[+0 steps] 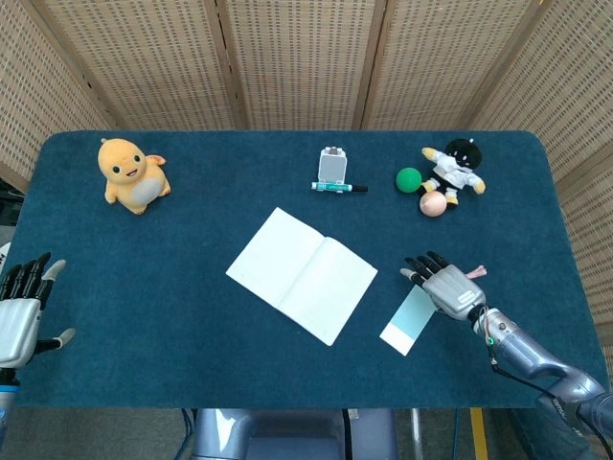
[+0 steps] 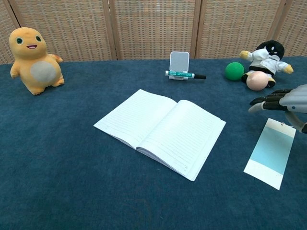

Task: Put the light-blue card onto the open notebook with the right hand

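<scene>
The right hand [image 1: 448, 287], fingers spread and holding nothing, hovers over the top end of the flat light-blue paper card [image 1: 410, 319], lower right, beside the open white lined notebook [image 1: 301, 274]. Only the head view shows the left hand [image 1: 21, 309], open at the blue counter [image 1: 144, 287] edge, lower left
</scene>
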Motion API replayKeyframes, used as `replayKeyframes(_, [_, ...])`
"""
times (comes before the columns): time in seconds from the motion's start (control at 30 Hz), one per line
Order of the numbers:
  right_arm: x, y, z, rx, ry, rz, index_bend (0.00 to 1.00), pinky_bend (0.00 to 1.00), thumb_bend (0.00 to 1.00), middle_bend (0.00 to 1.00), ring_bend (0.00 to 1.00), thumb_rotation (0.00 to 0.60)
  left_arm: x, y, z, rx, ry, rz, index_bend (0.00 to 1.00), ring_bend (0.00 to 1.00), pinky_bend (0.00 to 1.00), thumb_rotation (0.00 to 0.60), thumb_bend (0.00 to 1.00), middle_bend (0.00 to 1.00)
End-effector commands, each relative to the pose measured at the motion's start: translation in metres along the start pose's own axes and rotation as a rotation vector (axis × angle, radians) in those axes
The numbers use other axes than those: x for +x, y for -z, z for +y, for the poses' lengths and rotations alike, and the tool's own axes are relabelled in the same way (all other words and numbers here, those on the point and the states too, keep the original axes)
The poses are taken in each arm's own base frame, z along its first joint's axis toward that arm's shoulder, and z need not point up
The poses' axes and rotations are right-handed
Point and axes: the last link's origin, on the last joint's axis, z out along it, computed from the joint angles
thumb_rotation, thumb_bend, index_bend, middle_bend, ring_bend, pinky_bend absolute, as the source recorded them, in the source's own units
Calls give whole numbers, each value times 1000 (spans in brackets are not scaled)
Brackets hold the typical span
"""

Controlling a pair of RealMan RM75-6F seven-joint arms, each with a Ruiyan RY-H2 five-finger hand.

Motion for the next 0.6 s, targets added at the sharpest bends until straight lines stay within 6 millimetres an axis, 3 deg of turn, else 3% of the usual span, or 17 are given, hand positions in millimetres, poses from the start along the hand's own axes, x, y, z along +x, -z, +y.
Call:
replayKeyframes(0.03, [-6,-4,2,-14,33,-23,74,0,1000,0,0,600,-1,0,0,-1,2,-2,0,0,0,600,0,0])
replayKeyframes(0.37, [-16,-5,9,-62,154,-60,74,0,1000,15,0,600,-4,0,4,-8,-6,-8,0,0,0,600,0,0])
replayKeyframes(0.6, [-18,-7,6,-86,149,-52,74,0,1000,15,0,600,-4,0,5,-7,-7,-11,0,0,0,600,0,0])
